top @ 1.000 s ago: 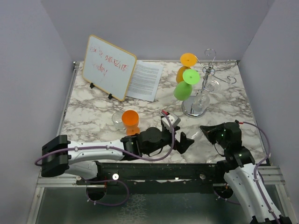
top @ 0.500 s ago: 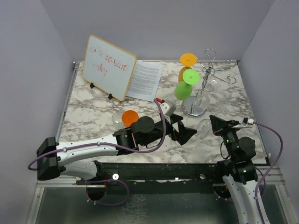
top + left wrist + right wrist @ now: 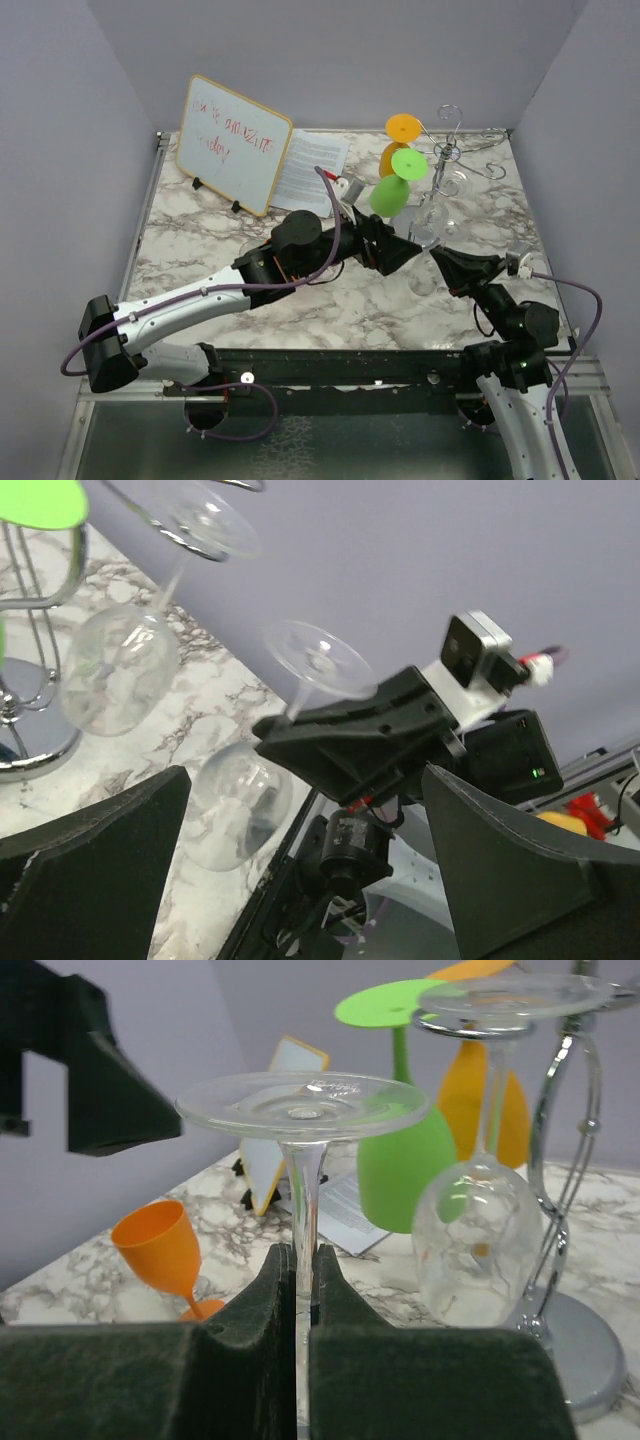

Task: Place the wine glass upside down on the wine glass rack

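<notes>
Left gripper (image 3: 398,250) has swung forward, spread wide and empty; right gripper (image 3: 297,1265) pinches the stem of the clear upside-down wine glass (image 3: 300,1110).

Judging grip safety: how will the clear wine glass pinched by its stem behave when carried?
Likely fragile: the wine glass is clamped only at its thin stem. Smooth glass could slip. Bowl hanging below may sway.

Left end effector (image 3: 405,250) spread wide, arm extended; right end effector (image 3: 442,262) clamped tight.
</notes>
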`<state>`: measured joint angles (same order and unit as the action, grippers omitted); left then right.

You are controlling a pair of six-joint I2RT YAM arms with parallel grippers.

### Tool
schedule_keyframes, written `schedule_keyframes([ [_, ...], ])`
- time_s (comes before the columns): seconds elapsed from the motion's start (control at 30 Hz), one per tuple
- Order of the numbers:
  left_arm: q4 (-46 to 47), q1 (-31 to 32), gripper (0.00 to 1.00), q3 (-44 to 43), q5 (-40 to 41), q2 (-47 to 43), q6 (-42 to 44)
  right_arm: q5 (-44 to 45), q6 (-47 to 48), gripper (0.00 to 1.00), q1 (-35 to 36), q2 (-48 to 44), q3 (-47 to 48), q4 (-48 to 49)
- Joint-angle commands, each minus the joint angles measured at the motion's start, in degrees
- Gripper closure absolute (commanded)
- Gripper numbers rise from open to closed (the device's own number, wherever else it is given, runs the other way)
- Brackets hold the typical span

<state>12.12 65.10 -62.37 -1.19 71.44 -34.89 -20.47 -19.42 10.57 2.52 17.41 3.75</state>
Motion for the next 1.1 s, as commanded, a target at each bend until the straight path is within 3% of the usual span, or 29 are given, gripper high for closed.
schedule_keyframes([
  [0.0,-2.24,-6.33,0.01,-0.65,-11.74,0.41,-13.29,-12.27,4.42,0.99,0.33,3.79,2.73,8.33],
  [0.17,1.42,-11.11,0.01,1.07,-19.46,1.50,-19.19,-21.68,7.62,0.99,0.33,8.55,6.81,7.17],
  [0.47,5.90,-14.17,0.03,-0.11,-28.66,3.27,-25.55,-26.95,17.08,0.99,0.34,10.90,7.01,6.99],
  [0.87,6.26,-14.21,0.45,-1.61,-35.85,9.58,-30.07,-32.24,17.83,0.99,0.41,13.98,6.24,12.38],
  [1.07,10.64,-14.19,0.60,-1.24,-37.13,9.70,-31.46,-34.35,15.45,0.99,0.33,14.42,4.68,13.55],
])
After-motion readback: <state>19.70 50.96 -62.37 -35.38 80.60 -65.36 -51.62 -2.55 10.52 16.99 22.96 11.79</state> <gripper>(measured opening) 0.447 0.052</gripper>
